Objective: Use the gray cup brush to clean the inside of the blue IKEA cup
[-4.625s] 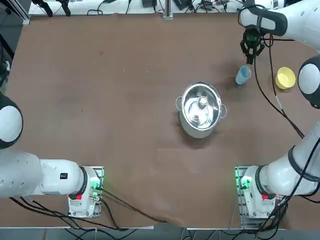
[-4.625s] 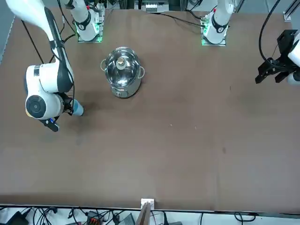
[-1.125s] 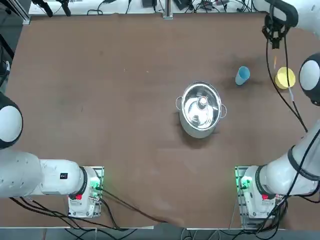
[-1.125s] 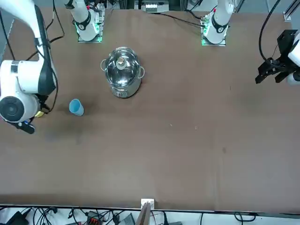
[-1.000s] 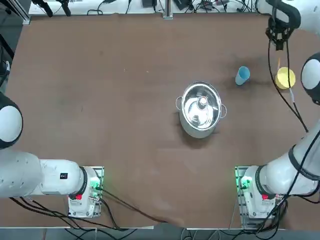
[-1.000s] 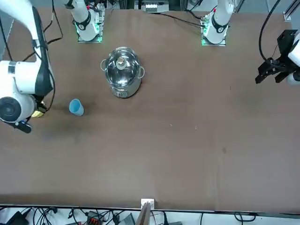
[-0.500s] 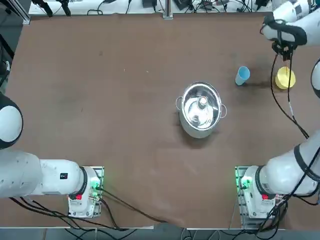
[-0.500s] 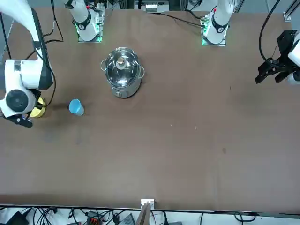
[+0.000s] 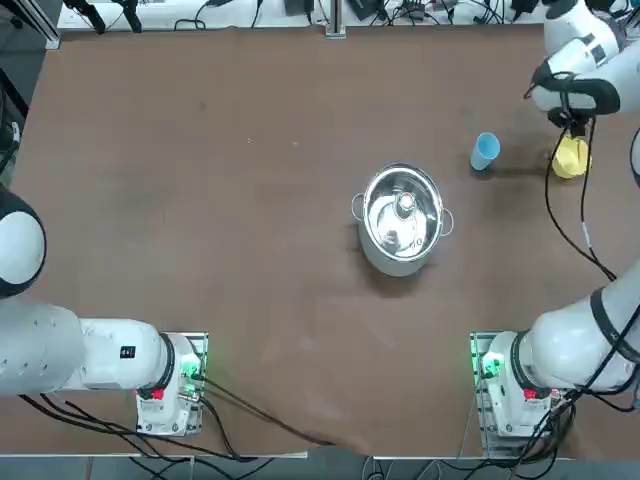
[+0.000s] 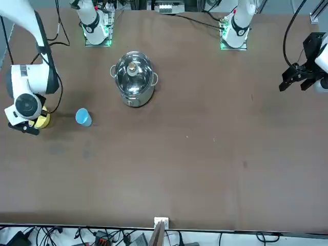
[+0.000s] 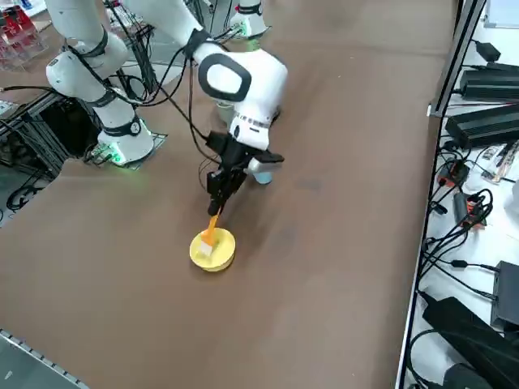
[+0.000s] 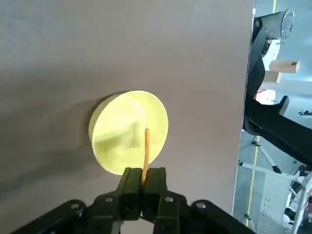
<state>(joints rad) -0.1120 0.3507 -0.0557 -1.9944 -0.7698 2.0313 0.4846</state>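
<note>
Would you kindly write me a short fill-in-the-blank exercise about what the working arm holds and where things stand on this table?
1. The right end effector is shut on the cup brush, directly above the ____ bowl.
2. In the top view, the blue cup stands between the bowl and the steel ____.
3. The blue cup stands ____ on the table, touched by nothing.

Missing words: yellow; pot; upright

A robotics lab. Fixed robot arms point(image 9: 560, 350) flank a brown bench point(image 9: 250, 230). Cables and power supplies point(image 11: 486, 121) line its edge.
</note>
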